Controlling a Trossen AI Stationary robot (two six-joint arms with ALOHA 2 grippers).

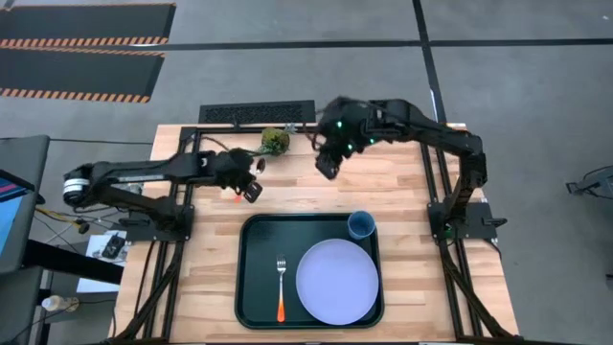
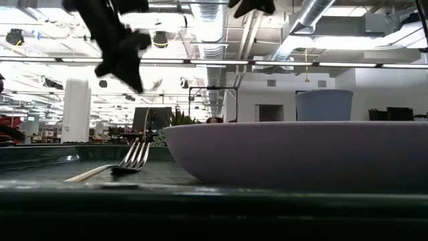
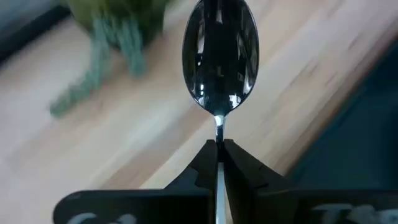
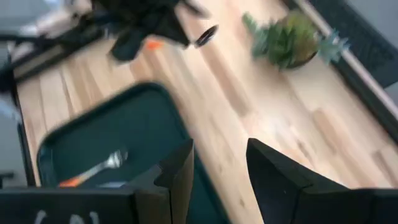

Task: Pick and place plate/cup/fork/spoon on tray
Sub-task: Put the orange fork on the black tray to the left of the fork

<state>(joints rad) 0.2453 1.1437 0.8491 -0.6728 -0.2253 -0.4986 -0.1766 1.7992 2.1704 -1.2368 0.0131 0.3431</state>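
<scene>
The dark tray (image 1: 261,247) lies near the table's near edge. On it are the lavender plate (image 1: 337,282), the blue cup (image 1: 361,225) at its far right corner, and the fork (image 1: 281,287), which lies flat at its left. My left gripper (image 1: 251,184) is above the wood beyond the tray's far left corner and is shut on the spoon (image 3: 221,53). My right gripper (image 1: 328,165) is open and empty, above the wood beyond the tray's far edge. In the low view the plate (image 2: 294,154), cup (image 2: 324,105) and fork (image 2: 127,164) show on the tray. My left gripper pinches the spoon's thin neck (image 3: 219,132) just behind the bowl, between its two fingertips. The spoon lies along the fingers: its bowl sticks out past the tips and its orange handle (image 4: 152,43) runs back under the gripper. The spoon is lifted clear of the table.
A small green potted plant (image 1: 276,142) stands on the wood near the far edge, between the two grippers. A black grille (image 1: 256,113) lies along the table's far edge. Bare wood (image 1: 402,182) lies beyond the tray, and bare tray floor shows between the fork and the tray's left rim.
</scene>
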